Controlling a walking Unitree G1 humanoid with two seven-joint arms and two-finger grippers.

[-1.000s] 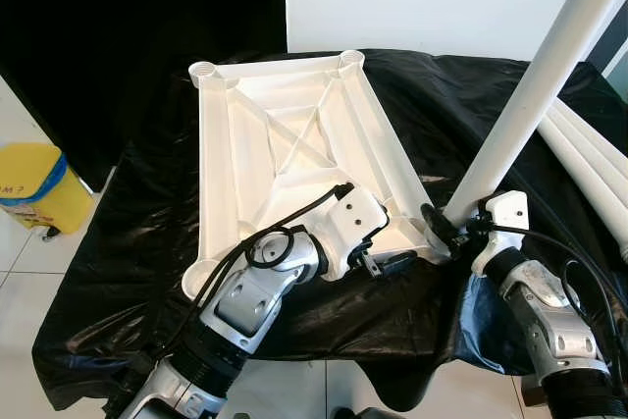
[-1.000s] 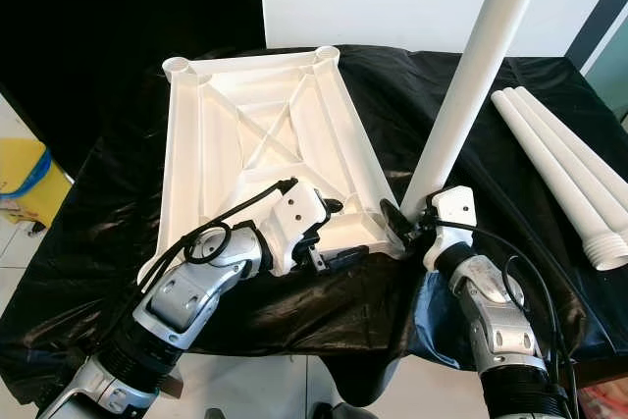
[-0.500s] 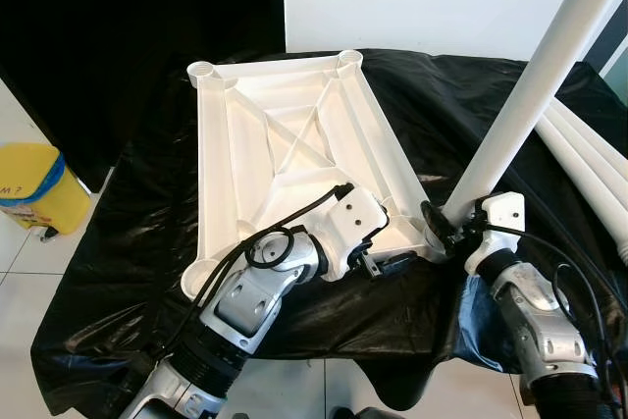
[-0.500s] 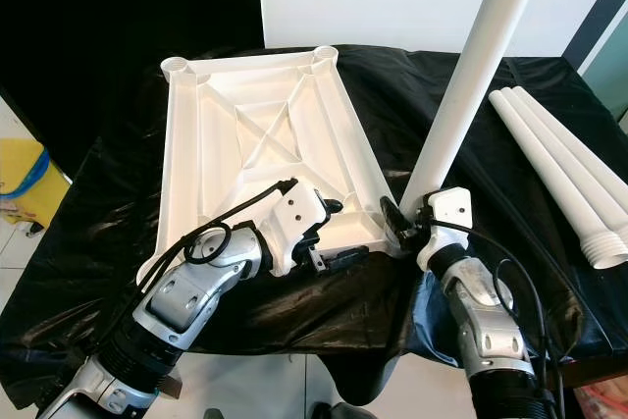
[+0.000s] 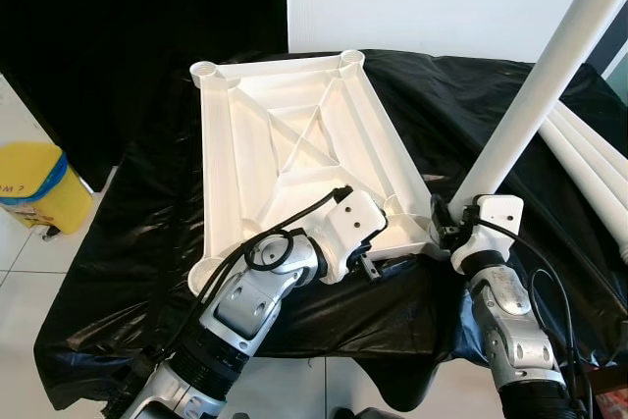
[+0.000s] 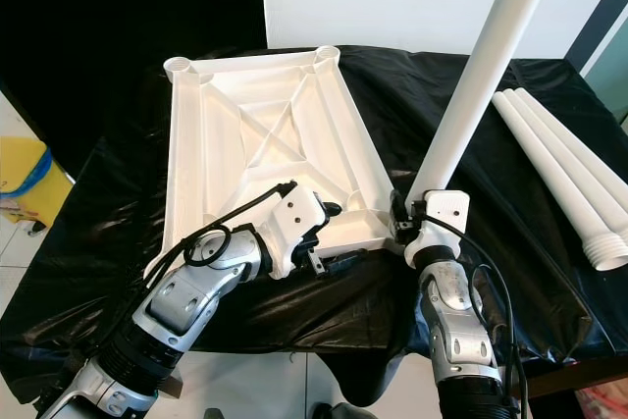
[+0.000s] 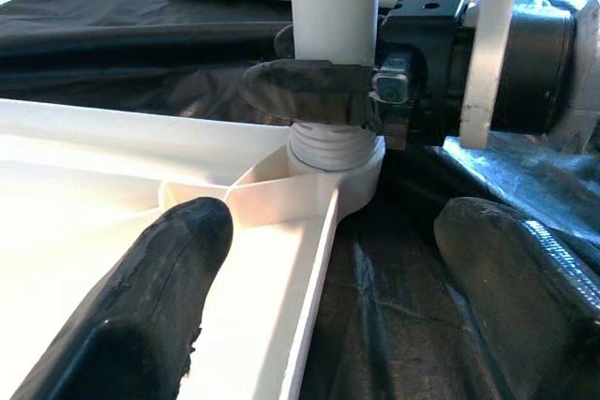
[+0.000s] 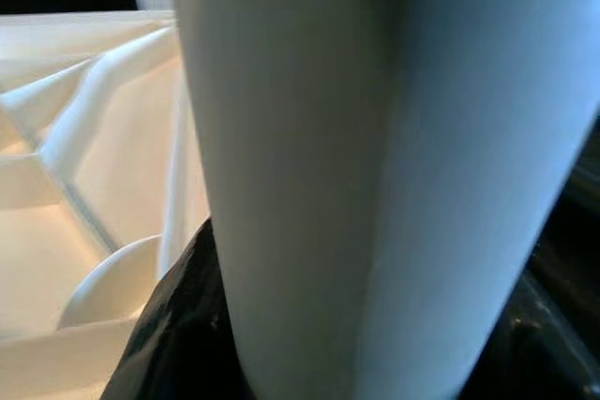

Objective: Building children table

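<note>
Right gripper [image 7: 323,91] fingers pinch long white plastic table leg [image 6: 481,71] at its threaded base, seated in corner socket of upturned white ribbed plastic tabletop [image 6: 265,134]. Left gripper [image 7: 328,269], fingers spread, straddles tabletop's near edge beside that corner.

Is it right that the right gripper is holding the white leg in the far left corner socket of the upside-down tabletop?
Not quite: the right gripper holds the white leg at the near right corner socket of the tabletop, as the left wrist view shows.

The right hand [image 6: 404,220] has swung around the white leg [image 6: 481,76].
</note>
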